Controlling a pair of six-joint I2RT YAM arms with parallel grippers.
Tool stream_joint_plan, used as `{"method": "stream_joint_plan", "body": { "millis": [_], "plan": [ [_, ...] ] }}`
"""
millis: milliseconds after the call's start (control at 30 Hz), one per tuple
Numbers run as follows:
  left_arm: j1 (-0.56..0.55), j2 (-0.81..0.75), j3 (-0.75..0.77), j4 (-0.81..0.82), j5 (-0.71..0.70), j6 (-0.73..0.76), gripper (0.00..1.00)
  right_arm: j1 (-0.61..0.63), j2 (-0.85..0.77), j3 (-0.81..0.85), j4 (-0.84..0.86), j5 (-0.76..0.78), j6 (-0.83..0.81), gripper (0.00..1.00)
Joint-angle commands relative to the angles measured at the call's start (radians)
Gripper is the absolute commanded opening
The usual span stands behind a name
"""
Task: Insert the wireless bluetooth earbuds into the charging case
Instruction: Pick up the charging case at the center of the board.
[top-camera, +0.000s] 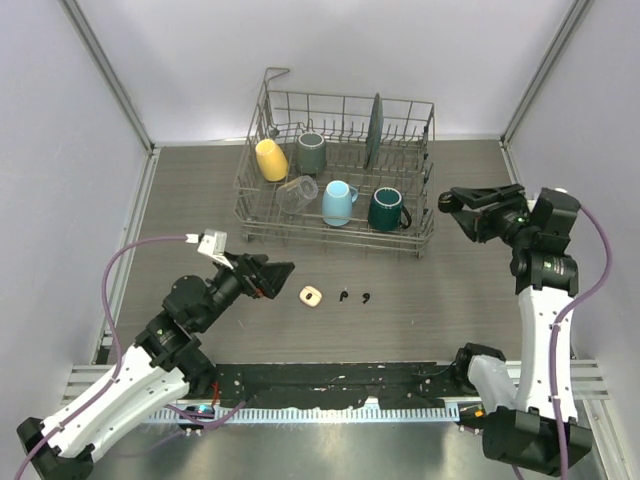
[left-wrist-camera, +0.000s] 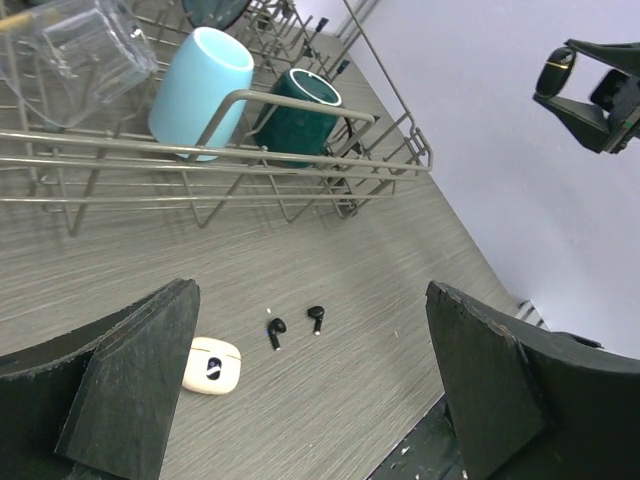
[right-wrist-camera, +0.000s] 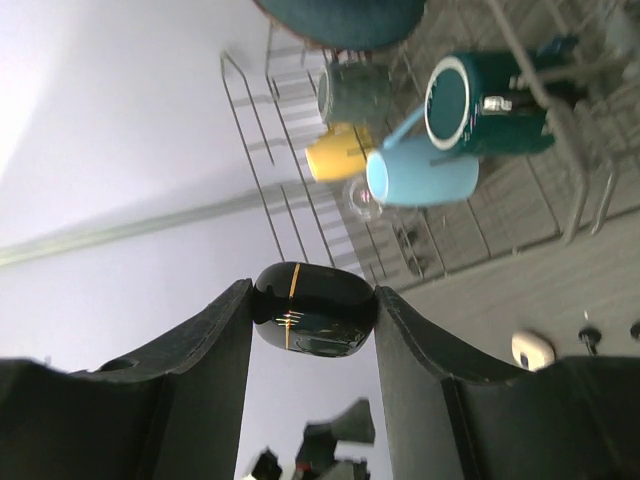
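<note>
Two tiny black stemmed earbuds (top-camera: 344, 295) (top-camera: 367, 296) lie on the table; the left wrist view shows them (left-wrist-camera: 275, 332) (left-wrist-camera: 317, 318) apart from each other. A closed cream-white case (top-camera: 311, 296) lies just left of them and also shows in the left wrist view (left-wrist-camera: 211, 364). My left gripper (top-camera: 283, 271) is open and empty, above the table left of the cream case. My right gripper (top-camera: 447, 203) is raised at the right, shut on a glossy black charging case (right-wrist-camera: 314, 308) that looks closed. No cream-white earbuds show.
A wire dish rack (top-camera: 420, 225) stands behind the earbuds. It holds a yellow mug (top-camera: 271, 159), a grey mug (top-camera: 311, 152), a light blue mug (top-camera: 339, 203), a dark green mug (top-camera: 386, 209), a clear glass (top-camera: 298, 194) and a dark plate (top-camera: 374, 128).
</note>
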Motion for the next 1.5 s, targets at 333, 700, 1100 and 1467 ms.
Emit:
{"method": "stream_joint_plan", "body": {
  "millis": [333,700,1100,1467],
  "plan": [
    [0.0,0.164,-0.038,0.414,0.132,-0.062,0.98,0.497,0.009,-0.118,0.206,0.199,0.202,0.01],
    [0.0,0.259,0.138,0.119,0.074,-0.098,1.0,0.632,0.021,-0.13,0.242,0.305,0.236,0.01],
    [0.0,0.236,0.258,-0.232,-0.229,-0.195,1.0,0.632,0.011,-0.059,0.149,0.351,0.186,0.01],
    [0.002,0.131,0.245,-0.198,-0.23,-0.139,1.0,0.634,-0.012,-0.027,0.068,0.394,0.172,0.01]
  ]
}}
